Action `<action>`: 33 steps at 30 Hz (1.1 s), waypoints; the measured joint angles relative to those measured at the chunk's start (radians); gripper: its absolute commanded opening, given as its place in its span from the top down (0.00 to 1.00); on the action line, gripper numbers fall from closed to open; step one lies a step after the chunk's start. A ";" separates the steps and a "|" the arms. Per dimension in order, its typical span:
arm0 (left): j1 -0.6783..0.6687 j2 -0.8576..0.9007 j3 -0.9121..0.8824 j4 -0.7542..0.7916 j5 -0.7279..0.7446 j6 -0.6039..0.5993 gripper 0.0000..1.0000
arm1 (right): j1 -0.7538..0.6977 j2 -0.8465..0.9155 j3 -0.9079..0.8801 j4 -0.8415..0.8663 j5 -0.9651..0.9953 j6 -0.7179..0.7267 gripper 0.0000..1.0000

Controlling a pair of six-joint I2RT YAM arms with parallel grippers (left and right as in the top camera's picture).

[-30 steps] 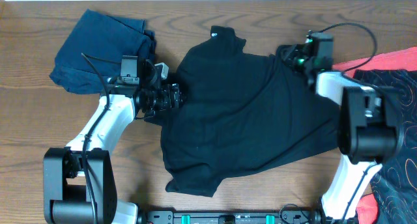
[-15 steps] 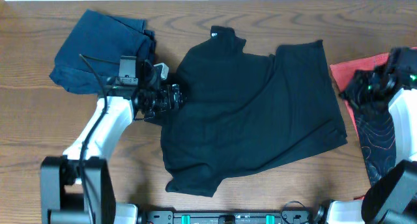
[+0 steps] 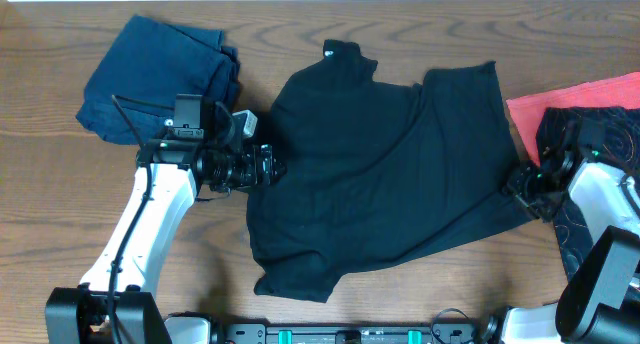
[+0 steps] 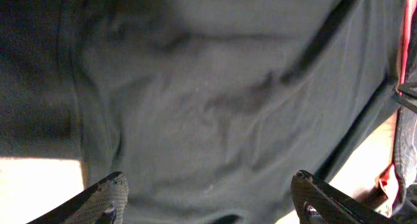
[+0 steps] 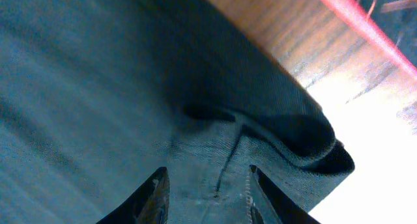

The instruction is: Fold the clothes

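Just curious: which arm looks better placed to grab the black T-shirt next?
Probably right: the right pincer sits at the hem corner of the black short-sleeved T-shirt; the left pincer hovers over flat cloth.

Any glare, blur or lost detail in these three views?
Overhead: sharp and evenly lit, though the black T-shirt swallows fold detail. Left wrist: T-shirt soft-focus, table patch at bottom left blown out. Right wrist: table glares white at right, red cloth blurred.
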 measured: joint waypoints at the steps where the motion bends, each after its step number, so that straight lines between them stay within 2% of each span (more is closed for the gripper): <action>1: 0.000 0.000 0.000 -0.009 0.000 0.002 0.18 | 0.000 0.000 -0.019 0.024 0.000 0.005 0.63; 7: 0.000 0.000 0.000 -0.036 0.000 0.009 0.18 | 0.000 -0.008 -0.099 0.134 0.011 0.057 0.64; 8: 0.000 0.000 0.000 -0.038 0.000 0.012 0.18 | 0.000 -0.012 -0.107 0.159 0.011 0.067 0.68; 10: 0.000 0.000 0.000 -0.039 0.000 0.020 0.18 | 0.000 -0.021 -0.127 0.212 0.012 0.078 0.83; 15: 0.000 0.000 0.000 -0.039 0.000 0.025 0.18 | -0.001 -0.021 -0.134 0.211 0.022 0.094 0.99; 24: 0.000 0.000 0.000 -0.039 0.000 0.027 0.18 | -0.084 -0.111 -0.090 -0.021 0.032 0.066 0.99; 29: 0.000 0.000 0.000 -0.039 0.000 0.031 0.18 | -0.130 -0.219 -0.069 -0.132 0.115 0.060 0.99; 33: 0.000 0.000 0.000 -0.039 0.000 0.041 0.18 | -0.132 -0.228 -0.070 -0.216 0.197 0.072 0.97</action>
